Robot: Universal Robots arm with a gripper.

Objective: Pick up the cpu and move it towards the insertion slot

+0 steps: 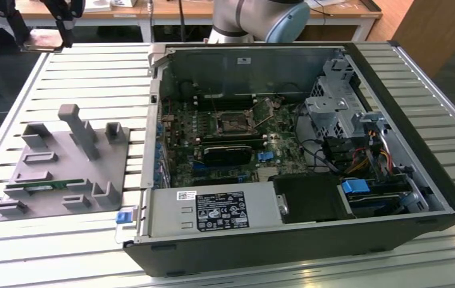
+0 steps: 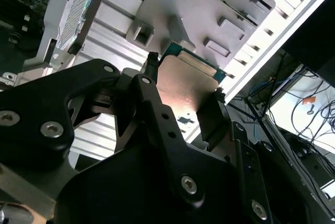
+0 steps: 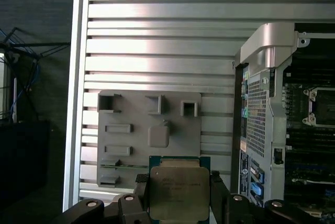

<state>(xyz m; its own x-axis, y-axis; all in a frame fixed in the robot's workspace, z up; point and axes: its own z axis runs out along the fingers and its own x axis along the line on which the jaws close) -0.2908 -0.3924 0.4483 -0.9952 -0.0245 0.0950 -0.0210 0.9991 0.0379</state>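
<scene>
The cpu (image 3: 179, 192), a flat square chip with a silvery top and a thin green rim, sits clamped between my two black fingers. My gripper (image 3: 179, 197) is shut on it by two opposite edges. The second wrist view looks up at the cpu's (image 2: 186, 90) underside, gripper (image 2: 184, 82) closed around it. In the exterior view the gripper (image 1: 43, 30) hangs high over the table's far corner at the exterior view's left, with the cpu (image 1: 40, 41) in it. The insertion slot (image 1: 233, 123), a dark square socket in a metal bracket, lies on the motherboard inside the open case, well off to the exterior view's right of the gripper. In the first wrist view the slot (image 3: 320, 106) sits at the picture's edge.
A grey fixture plate (image 1: 59, 162) with upright pegs lies on the slatted table (image 1: 91, 78), a green memory stick (image 1: 42, 188) resting in it. The case's raised metal wall (image 1: 153, 120) stands between the fixture and the motherboard. A wide black block (image 1: 229, 153) sits beside the slot.
</scene>
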